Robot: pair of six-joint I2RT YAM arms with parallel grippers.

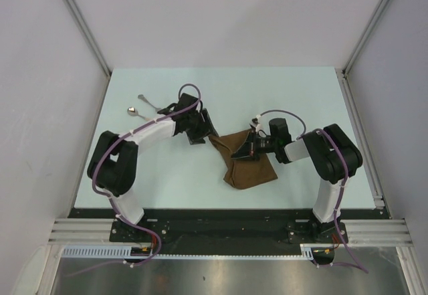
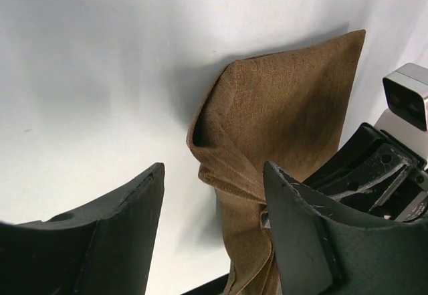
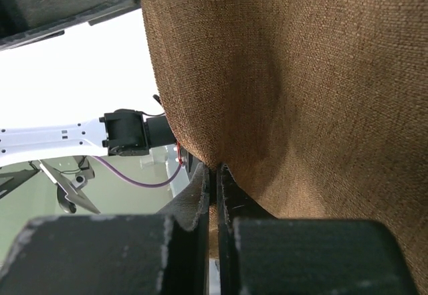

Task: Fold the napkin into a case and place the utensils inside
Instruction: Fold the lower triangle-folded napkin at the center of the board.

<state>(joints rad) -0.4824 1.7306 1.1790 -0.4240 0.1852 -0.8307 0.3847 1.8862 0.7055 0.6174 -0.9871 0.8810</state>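
The brown napkin (image 1: 251,164) lies crumpled at the table's middle, partly lifted. My right gripper (image 1: 246,149) is shut on a fold of it; in the right wrist view the cloth (image 3: 301,74) fills the right half of the frame and is pinched between the closed jaws (image 3: 214,169). My left gripper (image 1: 204,126) is open at the napkin's upper left corner; in the left wrist view the gripper (image 2: 214,174) stands around a raised fold of the cloth (image 2: 281,114), which touches the right finger (image 2: 301,221). The spoon (image 1: 134,112) and fork (image 1: 148,100) lie at the far left.
The pale table surface (image 1: 301,94) is walled by white panels with metal frame posts (image 1: 80,21) at the back corners. The arm bases sit on a black rail (image 1: 221,231) along the near edge.
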